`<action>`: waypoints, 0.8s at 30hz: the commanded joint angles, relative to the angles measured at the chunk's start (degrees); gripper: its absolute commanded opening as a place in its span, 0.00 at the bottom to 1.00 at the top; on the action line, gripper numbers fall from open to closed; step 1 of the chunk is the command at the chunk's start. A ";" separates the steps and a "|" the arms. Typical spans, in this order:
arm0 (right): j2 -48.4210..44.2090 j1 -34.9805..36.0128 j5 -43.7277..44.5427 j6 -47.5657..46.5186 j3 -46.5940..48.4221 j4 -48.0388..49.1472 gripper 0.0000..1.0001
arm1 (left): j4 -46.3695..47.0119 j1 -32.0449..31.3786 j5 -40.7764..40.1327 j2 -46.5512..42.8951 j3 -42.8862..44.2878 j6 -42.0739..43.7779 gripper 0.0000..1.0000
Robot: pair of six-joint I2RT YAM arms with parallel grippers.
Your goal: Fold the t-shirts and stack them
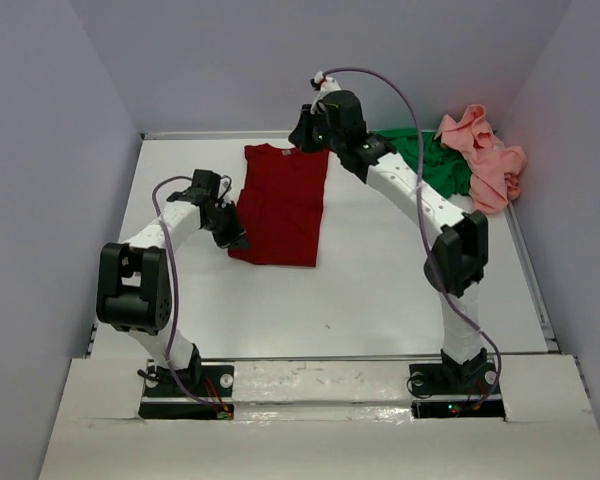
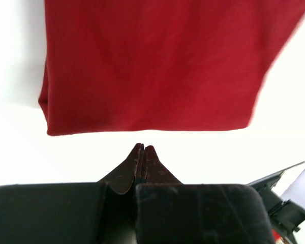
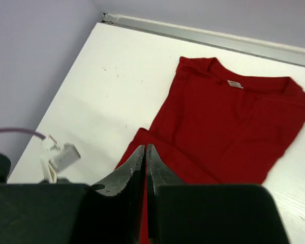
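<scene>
A dark red t-shirt [image 1: 283, 205] lies flat at the middle back of the table, folded into a long strip with its collar at the far end. My left gripper [image 1: 234, 234] sits low just off its near left edge, shut and empty, a strip of bare table between its tips [image 2: 143, 147] and the red hem [image 2: 152, 66]. My right gripper [image 1: 306, 136] hovers over the shirt's far right corner. Its jaws [image 3: 145, 147] are closed to a hair's gap above the red cloth [image 3: 229, 127], with nothing in them. A green t-shirt [image 1: 435, 160] and a pink t-shirt [image 1: 485, 160] lie crumpled at the back right.
Grey walls close in the table on the left, back and right. A metal rail [image 1: 210, 135] runs along the back edge, another along the right edge [image 1: 535, 290]. The right arm's elbow [image 1: 458, 255] stands over the table's right half.
</scene>
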 commanded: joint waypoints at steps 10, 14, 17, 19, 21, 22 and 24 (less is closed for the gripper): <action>-23.94 -1.19 1.43 -1.38 -21.69 -13.92 0.72 | -1.46 2.18 -4.72 -12.73 4.60 1.93 0.75; -28.69 -1.72 0.29 1.08 -27.23 -14.53 0.96 | 2.66 6.91 0.09 -15.55 -0.22 0.71 0.99; -31.68 -1.72 0.73 2.84 -30.83 -15.67 0.98 | 14.83 15.59 14.58 -18.18 -12.49 -4.90 0.99; -33.70 -1.72 1.08 3.80 -32.16 -15.94 0.98 | 17.96 19.39 20.67 -20.73 -16.66 -7.72 0.99; -34.76 -1.72 2.21 5.03 -33.73 -16.90 0.98 | 17.01 22.73 20.25 -23.09 -17.99 -6.60 0.99; -34.77 -1.72 2.92 5.04 -33.83 -17.86 0.98 | 14.91 22.84 18.50 -23.37 -16.95 -4.76 0.99; -33.98 -1.72 3.19 6.27 -33.48 -21.89 0.97 | 8.69 21.88 14.11 -23.46 -12.31 1.20 0.99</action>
